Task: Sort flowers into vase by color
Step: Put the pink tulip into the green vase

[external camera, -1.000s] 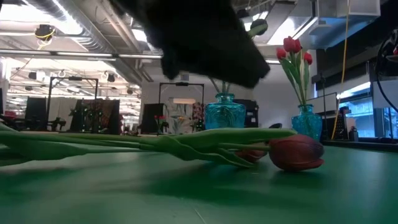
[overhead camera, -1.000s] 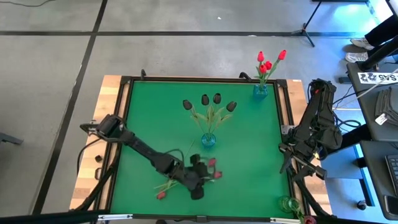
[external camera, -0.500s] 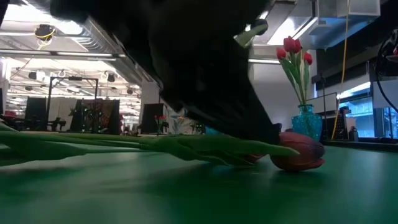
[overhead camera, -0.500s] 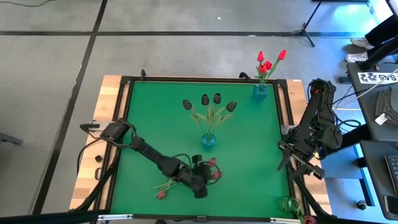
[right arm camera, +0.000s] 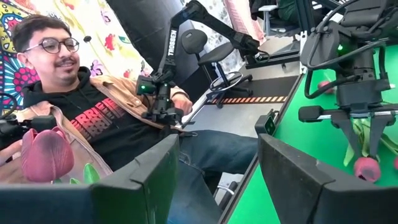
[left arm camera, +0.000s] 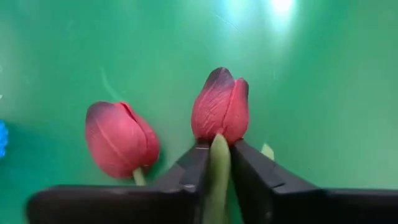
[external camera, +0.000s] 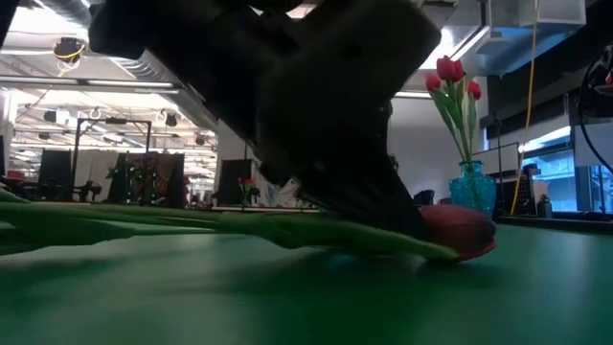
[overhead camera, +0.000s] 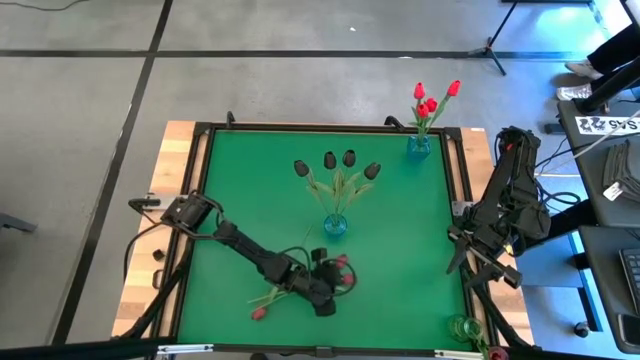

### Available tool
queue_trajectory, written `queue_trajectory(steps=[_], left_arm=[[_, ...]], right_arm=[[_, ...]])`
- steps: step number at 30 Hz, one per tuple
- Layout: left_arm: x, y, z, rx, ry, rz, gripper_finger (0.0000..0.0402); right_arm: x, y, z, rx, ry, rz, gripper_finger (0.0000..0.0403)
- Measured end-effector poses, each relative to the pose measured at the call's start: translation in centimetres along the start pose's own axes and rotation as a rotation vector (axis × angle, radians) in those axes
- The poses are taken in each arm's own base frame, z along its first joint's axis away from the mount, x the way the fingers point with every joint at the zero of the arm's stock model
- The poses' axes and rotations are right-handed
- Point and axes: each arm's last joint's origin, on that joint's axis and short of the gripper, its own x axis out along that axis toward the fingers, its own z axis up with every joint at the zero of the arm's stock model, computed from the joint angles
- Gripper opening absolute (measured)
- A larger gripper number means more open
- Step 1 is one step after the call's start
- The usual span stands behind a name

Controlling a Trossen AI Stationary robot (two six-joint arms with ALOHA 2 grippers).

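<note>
Left end effector (left arm camera: 217,163) low over the near part of the green desk (overhead camera: 400,230), its two dark fingers (left arm camera: 189,171) clenched on the green stem (left arm camera: 216,174) of a pink-maroon tulip (left arm camera: 219,107). The stem runs up between the fingers, and the flower head lies on the desk just beyond the fingertips. A second pink-maroon tulip (left arm camera: 119,138) lies just beside it, outside the grip. In the high view the same end effector (overhead camera: 322,287) sits among the loose flowers near the desk's front edge, with another loose tulip (overhead camera: 259,313) lying a little nearer the front-left. In the low view the dark end effector (external camera: 316,125) presses down on a long stem (external camera: 192,225) lying flat, the flower head (external camera: 458,230) just past it.

Centre of the desk: a blue vase (overhead camera: 335,225) holding four near-black tulips (overhead camera: 338,162). Far right corner: a second blue vase (overhead camera: 419,145) holding red tulips (overhead camera: 432,98). Near right corner: a clear green vase (overhead camera: 462,328).

Right end effector (overhead camera: 478,262) waits off the desk's right edge, fingers (right arm camera: 143,180) spread apart and empty. A seated person (right arm camera: 81,124) shows beyond the desk in the right wrist view.
</note>
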Motion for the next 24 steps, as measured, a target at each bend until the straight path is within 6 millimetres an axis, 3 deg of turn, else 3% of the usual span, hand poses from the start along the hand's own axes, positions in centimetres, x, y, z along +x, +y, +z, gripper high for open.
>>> queue_trajectory(steps=[3,7,12,16,20,24], left_arm=[[0.1,0.0,0.4,-0.015,-0.029,-0.008,0.0014],[0.0,-0.1,2.3,-0.005,-0.131,-0.046,0.0013],[-1.2,-0.8,8.4,0.02,-0.349,-0.084,0.0013],[-1.4,0.5,11.8,-0.067,-0.469,-0.082,0.0013],[-0.8,2.7,13.3,-0.232,-0.529,-0.082,0.0017],[0.6,3.8,12.9,-0.293,-0.499,-0.074,0.0035]], right_arm=[[0.0,0.0,0.0,0.002,-0.002,0.001,0.0217],[0.0,0.0,0.0,0.002,-0.003,0.001,0.0217],[0.0,0.0,0.1,0.004,-0.005,0.002,0.0217],[0.0,0.0,0.1,0.003,-0.005,0.002,0.0217],[0.0,0.0,0.0,0.001,-0.005,-0.009,0.0217],[0.0,-0.1,0.0,-0.002,0.0,-0.012,0.0217]])
